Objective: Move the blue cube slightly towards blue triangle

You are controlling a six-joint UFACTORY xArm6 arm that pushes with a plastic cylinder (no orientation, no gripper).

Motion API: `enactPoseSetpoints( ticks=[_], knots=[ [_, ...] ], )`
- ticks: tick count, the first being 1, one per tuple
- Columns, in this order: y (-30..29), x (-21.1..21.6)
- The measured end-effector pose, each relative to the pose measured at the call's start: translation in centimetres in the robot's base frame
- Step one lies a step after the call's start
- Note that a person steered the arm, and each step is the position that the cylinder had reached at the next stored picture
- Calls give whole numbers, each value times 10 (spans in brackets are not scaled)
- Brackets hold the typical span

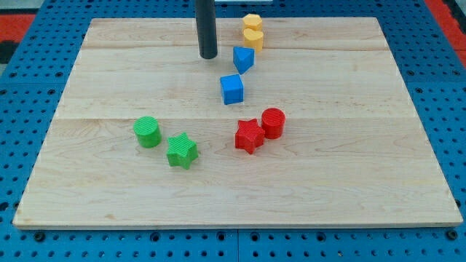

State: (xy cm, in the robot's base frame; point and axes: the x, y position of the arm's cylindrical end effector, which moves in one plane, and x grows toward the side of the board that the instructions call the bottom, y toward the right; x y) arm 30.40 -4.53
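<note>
The blue cube [231, 89] sits on the wooden board [109, 182] a little above its middle. The blue triangle [243, 59] stands just above it and slightly to the right, a small gap apart. My tip [208, 56] is the lower end of the dark rod coming down from the view's top. It rests on the board left of the blue triangle and up-left of the blue cube, touching neither.
Two yellow blocks [253, 32] stand close together above the blue triangle. A red star [249, 135] and a red cylinder [273, 122] touch below the cube. A green cylinder [148, 132] and a green star [181, 151] lie at lower left.
</note>
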Motion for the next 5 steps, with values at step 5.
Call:
enactPoseSetpoints(
  ticks=[5],
  knots=[
    [27,66]
  ],
)
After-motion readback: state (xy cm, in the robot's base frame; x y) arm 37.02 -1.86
